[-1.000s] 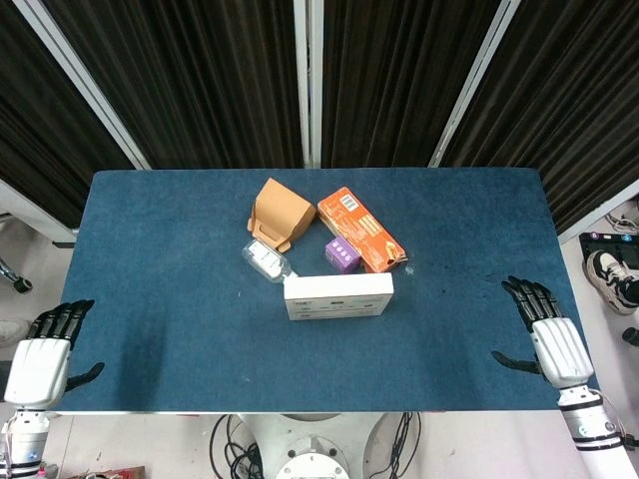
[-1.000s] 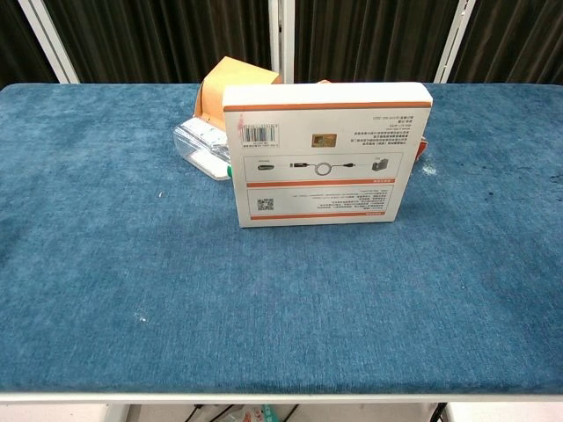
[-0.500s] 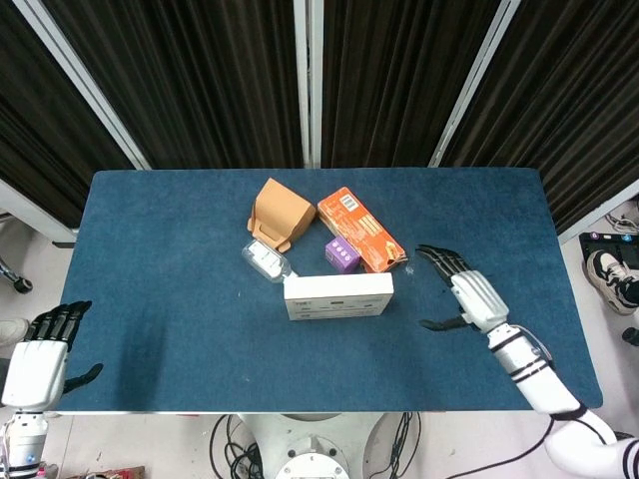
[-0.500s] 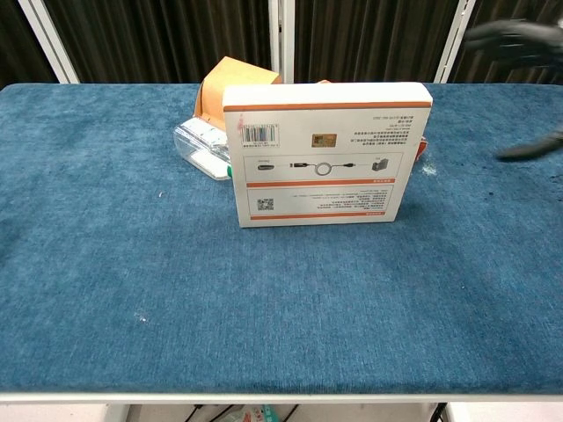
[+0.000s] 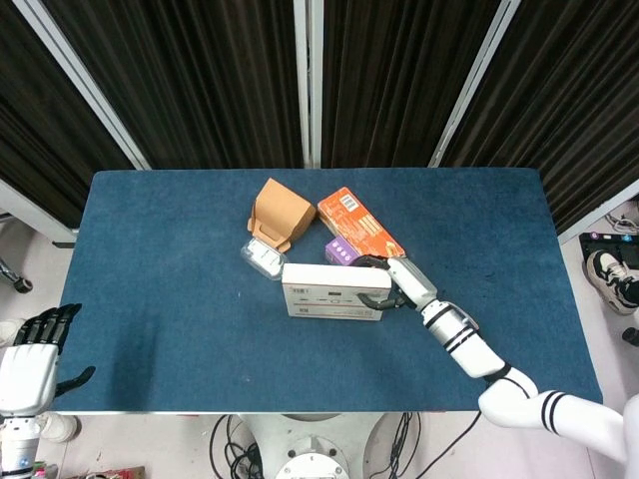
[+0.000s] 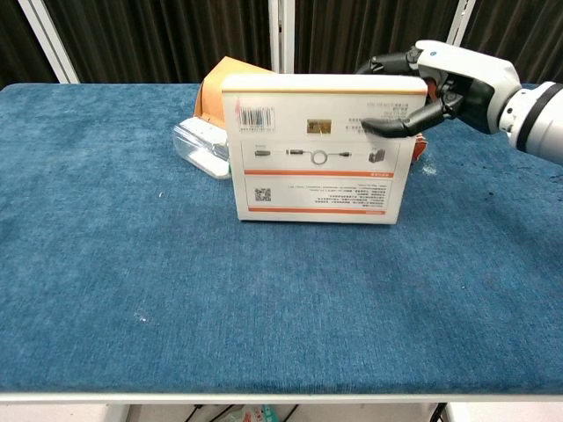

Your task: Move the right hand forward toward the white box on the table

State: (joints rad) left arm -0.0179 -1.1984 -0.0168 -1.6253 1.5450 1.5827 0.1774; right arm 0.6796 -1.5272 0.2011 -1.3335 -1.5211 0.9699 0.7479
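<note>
The white box (image 5: 334,290) (image 6: 317,149) stands on its long edge at the middle of the blue table (image 5: 160,259), tilted slightly with its printed face toward me. My right hand (image 5: 399,281) (image 6: 440,79) grips its upper right corner. The thumb (image 6: 396,126) lies across the printed face and the other fingers curl over the top edge behind it. My left hand (image 5: 30,359) hangs off the table's near left corner, fingers apart and holding nothing.
Right behind the white box lie an orange box (image 5: 361,230), a small purple box (image 5: 341,251), a tan pouch (image 5: 280,213) (image 6: 215,92) and a clear plastic package (image 5: 264,258) (image 6: 201,148). Dark curtains hang behind the table.
My right hand came from the table's near right side leftward and forward and closed on the white box's right end. The box has tipped slightly. The left hand sank a little.
</note>
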